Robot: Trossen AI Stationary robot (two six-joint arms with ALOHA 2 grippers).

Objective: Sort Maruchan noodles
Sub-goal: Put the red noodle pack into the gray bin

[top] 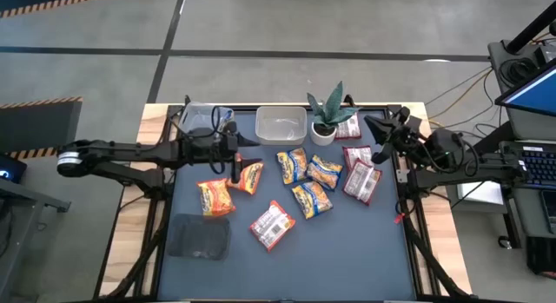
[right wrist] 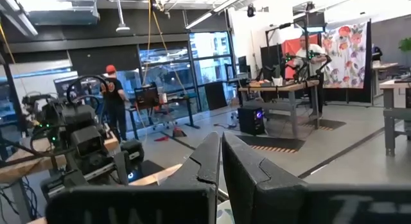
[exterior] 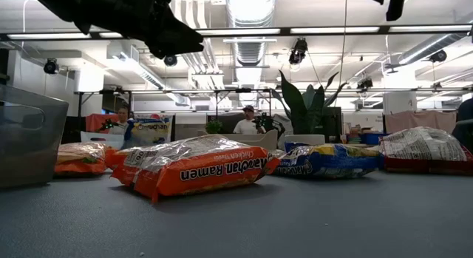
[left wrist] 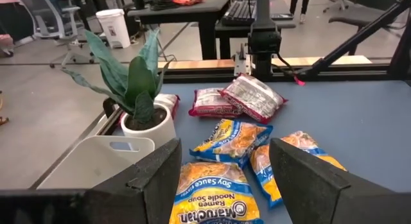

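While I watch from above, my left gripper [top: 234, 167] hangs with its fingers [left wrist: 151, 179] spread apart and nothing between them, beside two orange Maruchan packets [top: 215, 198] on the left of the dark mat [top: 347, 251]. A grey plastic bin stands near the mat's front left corner. Further right, a red-and-white packet [top: 272, 225] sits alone, then blue-yellow packets [top: 311, 199] cluster mid-mat in front of a clear tub [top: 281, 125] and a potted plant [top: 328, 121]. More red-and-white packets [top: 361, 181] lie toward the right edge. My right gripper [top: 380, 152] is raised there, its fingers [right wrist: 199, 161] pressed together on nothing.
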